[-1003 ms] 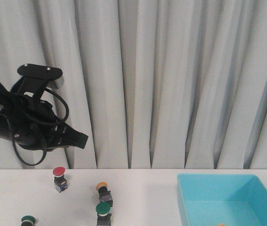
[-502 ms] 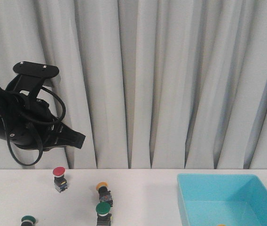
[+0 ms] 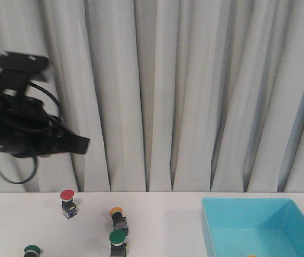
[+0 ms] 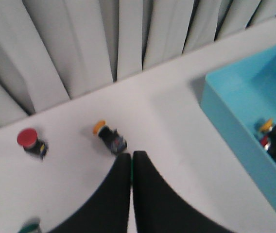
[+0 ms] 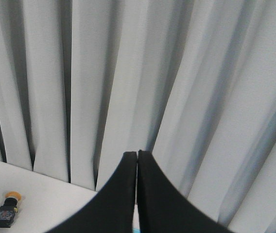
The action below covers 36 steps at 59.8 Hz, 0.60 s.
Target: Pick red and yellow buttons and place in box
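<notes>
Front view has the left gripper (image 3: 80,144) way up over the table's left side, fingers pressed together, empty — red button (image 3: 67,202) sits nearly straight below it, yellow button (image 3: 119,217) a bit toward the box (image 3: 237,227). Left arm's clearly the closer one; the right gripper (image 5: 136,158) is closed too.

A round red-capped push-button (image 3: 67,195) and a yellow-orange-capped push-button (image 3: 115,211), both on black-grey bodies, are showing against the plain white desk (image 3: 162,225), beside two green-capped buttons (image 3: 117,236). The large rectangular plastic box (image 3: 259,227) is showing light turquoise-blue, and the pleated curtain (image 3: 195,96) behind is hanging pale grey-white with darker folds.
</notes>
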Available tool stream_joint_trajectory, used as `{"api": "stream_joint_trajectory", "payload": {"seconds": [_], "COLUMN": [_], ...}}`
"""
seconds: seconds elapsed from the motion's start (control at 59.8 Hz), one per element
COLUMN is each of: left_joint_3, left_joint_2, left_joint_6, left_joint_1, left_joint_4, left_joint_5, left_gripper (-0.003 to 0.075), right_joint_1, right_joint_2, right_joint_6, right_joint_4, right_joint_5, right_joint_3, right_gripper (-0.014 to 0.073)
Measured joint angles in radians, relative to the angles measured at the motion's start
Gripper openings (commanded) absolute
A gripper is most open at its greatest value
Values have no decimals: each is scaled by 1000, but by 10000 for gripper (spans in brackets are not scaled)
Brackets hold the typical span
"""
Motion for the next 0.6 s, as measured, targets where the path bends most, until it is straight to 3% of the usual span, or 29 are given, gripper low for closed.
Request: {"api": "stream_joint_trajectory", "payload": {"seconds": [0.1, 0.301, 0.418, 0.602], "left_joint_3": [204, 802, 1072, 1369], "left_joint_2": [-161, -543, -707, -979], "left_joint_6": [0, -5, 10, 52], "left_joint_1": [0, 69, 151, 274], "left_joint_4": [53, 63, 49, 49], "left_joint_5": [-259, -799, -917, -901], "left_gripper": [-6, -6, -6, -6], "right_joint_1": [0, 0, 0, 0], "right_joint_2": [0, 0, 0, 0], "right_joint_6": [0, 0, 0, 0], "right_joint_4": [0, 0, 0, 0], "right_joint_5": [0, 0, 1, 1], "right_joint_3": [0, 0, 0, 0], "right_gripper": [-8, -8, -8, -8]}}
